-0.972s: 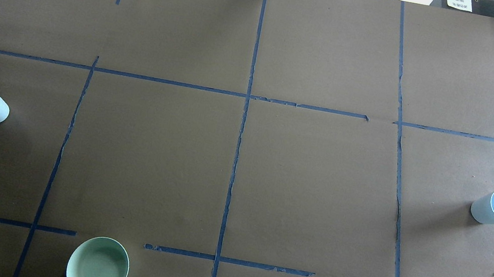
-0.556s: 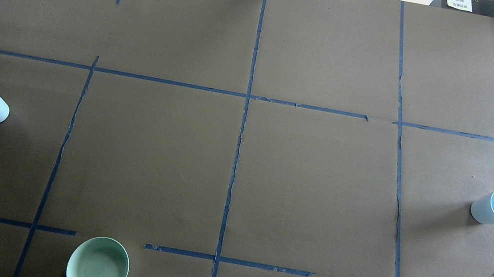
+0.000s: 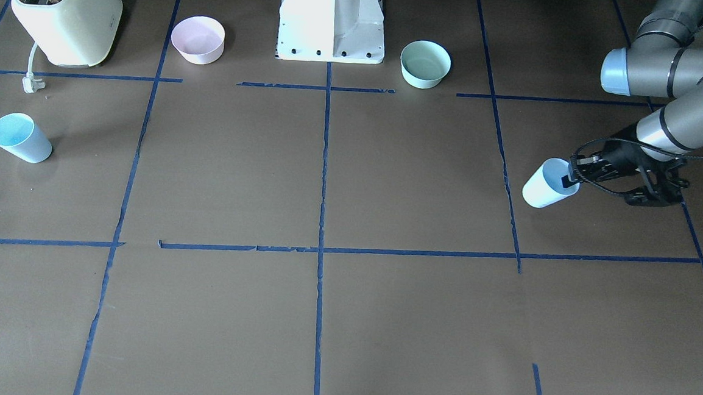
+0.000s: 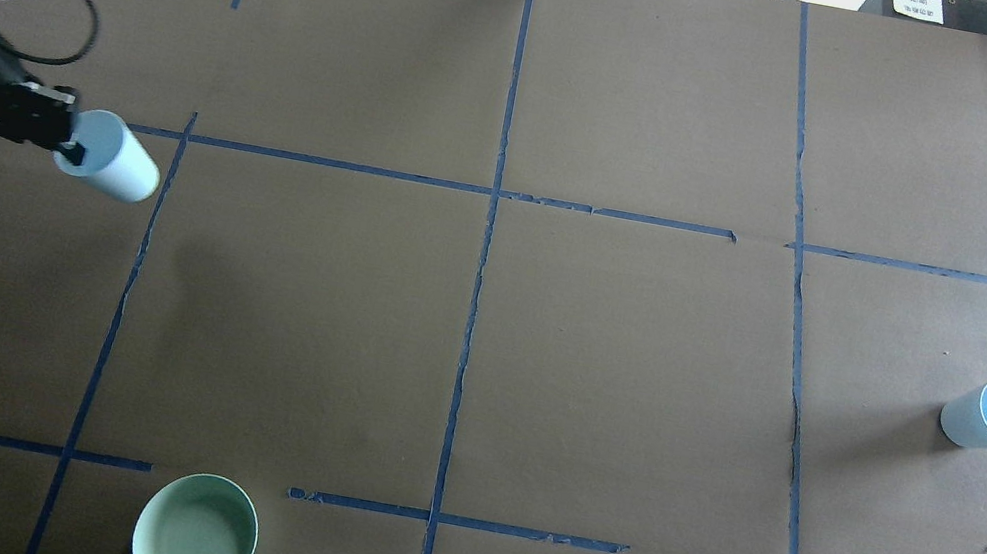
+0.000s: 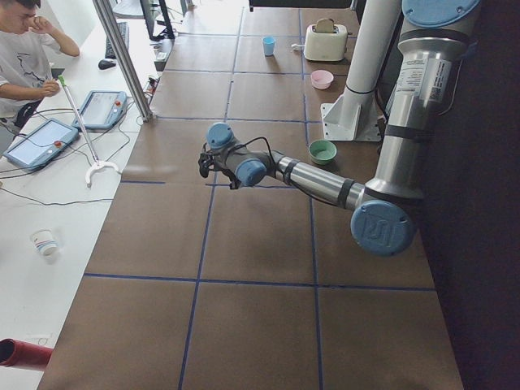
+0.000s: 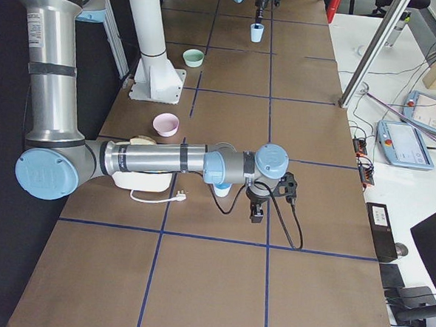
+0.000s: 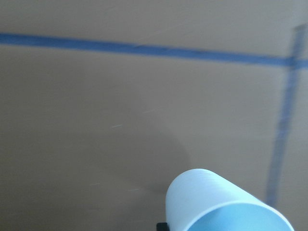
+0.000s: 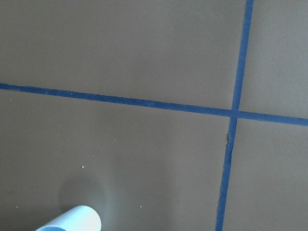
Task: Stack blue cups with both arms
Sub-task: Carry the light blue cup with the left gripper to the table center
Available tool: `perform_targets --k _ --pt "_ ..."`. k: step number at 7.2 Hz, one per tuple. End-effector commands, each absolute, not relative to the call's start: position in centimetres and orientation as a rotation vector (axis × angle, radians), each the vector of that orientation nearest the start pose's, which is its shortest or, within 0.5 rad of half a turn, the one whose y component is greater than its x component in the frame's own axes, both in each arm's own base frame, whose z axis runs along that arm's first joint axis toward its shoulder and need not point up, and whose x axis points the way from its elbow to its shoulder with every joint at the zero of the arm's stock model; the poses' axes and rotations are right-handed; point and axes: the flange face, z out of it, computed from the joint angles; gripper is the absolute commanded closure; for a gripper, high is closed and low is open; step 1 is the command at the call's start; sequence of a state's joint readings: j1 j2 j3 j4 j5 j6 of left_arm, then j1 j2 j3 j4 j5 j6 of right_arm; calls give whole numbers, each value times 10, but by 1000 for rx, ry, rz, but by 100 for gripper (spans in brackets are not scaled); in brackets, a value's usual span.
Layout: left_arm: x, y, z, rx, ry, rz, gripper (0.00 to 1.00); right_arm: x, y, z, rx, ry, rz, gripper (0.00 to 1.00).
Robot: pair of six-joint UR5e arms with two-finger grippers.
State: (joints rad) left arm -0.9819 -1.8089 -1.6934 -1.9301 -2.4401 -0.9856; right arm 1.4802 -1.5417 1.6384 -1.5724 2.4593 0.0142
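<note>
The left arm [image 5: 313,180] comes in from the right edge and reaches to mid-frame. Its black hand [image 5: 204,168] is over the counter [image 5: 252,244] by a blue tape line, mostly hidden by the wrist, so its grip cannot be read. A green bowl [image 5: 322,151] sits beside the white pedestal [image 5: 355,106]. Farther up the frame are a pink bowl [image 5: 322,79], a toaster [image 5: 326,41] and a cup [image 5: 269,46]. A person [image 5: 24,57] is at upper left.

Brown paper-covered worktop [image 4: 616,390] gridded with blue tape lines [image 4: 473,314], under soft, even light.
Along the side facing the robot runs a white bench [image 5: 49,195] carrying two tablets [image 5: 39,143]; a metal post [image 5: 122,57] stands at the worktop's edge, and a person [image 5: 20,61] in a white shirt sits there. A dark panel [image 5: 487,203] closes the opposite side.
</note>
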Motion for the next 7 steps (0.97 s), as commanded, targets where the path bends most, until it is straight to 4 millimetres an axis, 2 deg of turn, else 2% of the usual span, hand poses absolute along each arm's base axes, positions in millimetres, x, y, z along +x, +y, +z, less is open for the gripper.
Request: perform_targets --k 1,2,3,4,5,6,7 --pt "438 -476 279 -179 1124 -2 100 9 -512 594 56 -907 -123 0" --pt "494 -474 221 -113 1077 -22 100 9 -514 592 85 -907 -136 0" --pt "532 -453 189 -94 1036 -7 100 7 -515 592 100 -906 -148 0" --pt "551 -443 187 -73 1019 3 100 5 -513 594 99 -904 -154 0" --pt "574 -444 175 -73 1009 10 100 5 -513 593 103 -901 -158 0" --pt "586 -450 175 -81 992 5 100 5 -513 594 99 -901 -151 0" --pt "586 -450 177 -83 989 4 100 5 -512 595 97 -901 -151 0"
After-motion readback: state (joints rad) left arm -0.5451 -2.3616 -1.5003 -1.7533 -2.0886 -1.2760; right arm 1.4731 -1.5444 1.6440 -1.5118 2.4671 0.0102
